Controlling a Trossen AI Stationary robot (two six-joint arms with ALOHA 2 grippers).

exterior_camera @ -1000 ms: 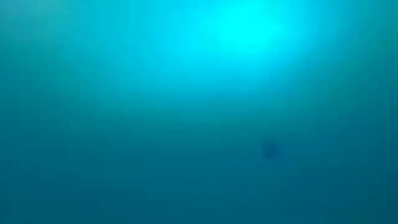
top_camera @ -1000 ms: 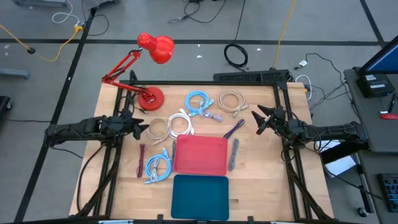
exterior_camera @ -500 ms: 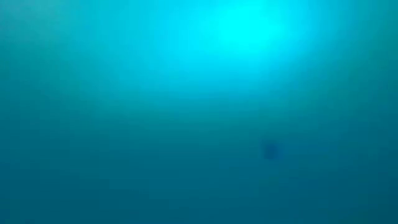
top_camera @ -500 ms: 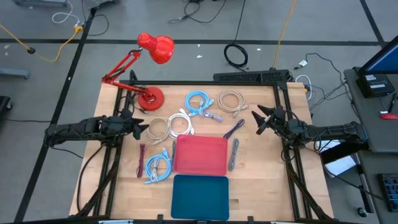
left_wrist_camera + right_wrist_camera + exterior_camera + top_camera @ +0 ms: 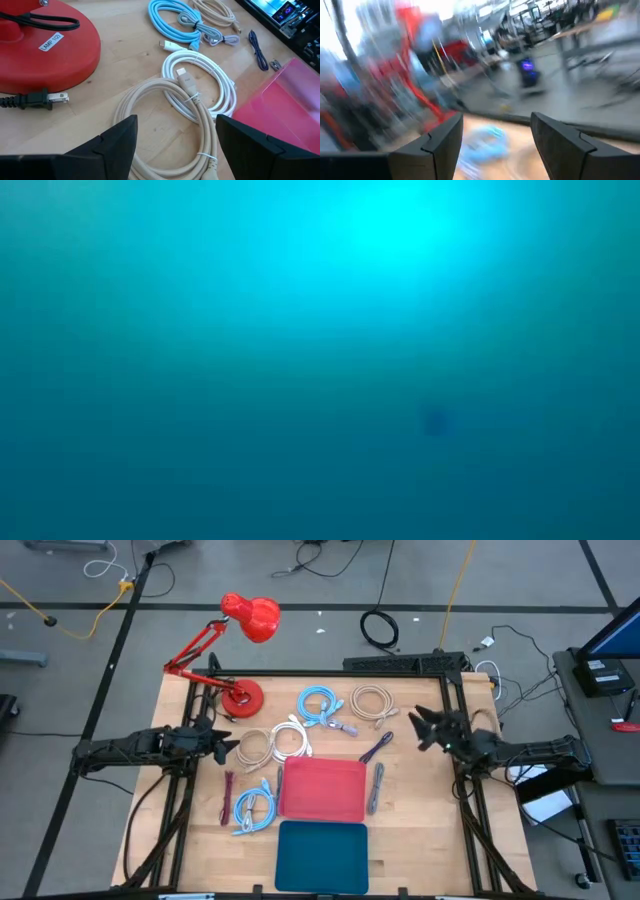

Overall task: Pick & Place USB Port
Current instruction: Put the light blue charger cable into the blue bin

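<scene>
Your left gripper (image 5: pixel 232 744) waits with fingers apart at the desk's (image 5: pixel 420 830) left edge, just beside the beige coiled cable (image 5: pixel 172 112) and the white coiled cable (image 5: pixel 207 82). Your right gripper (image 5: pixel 418 724) is near the right edge, fingers spread, holding nothing. The purple USB cable (image 5: pixel 375 748) lies between it and the red tray (image 5: pixel 322 790) at the desk's middle, with a teal tray (image 5: pixel 321 856) at the near edge.

five coiled cables (image 5: pixel 317 705), two trays (image 5: pixel 322 789), one lamp (image 5: pixel 236 650)
</scene>
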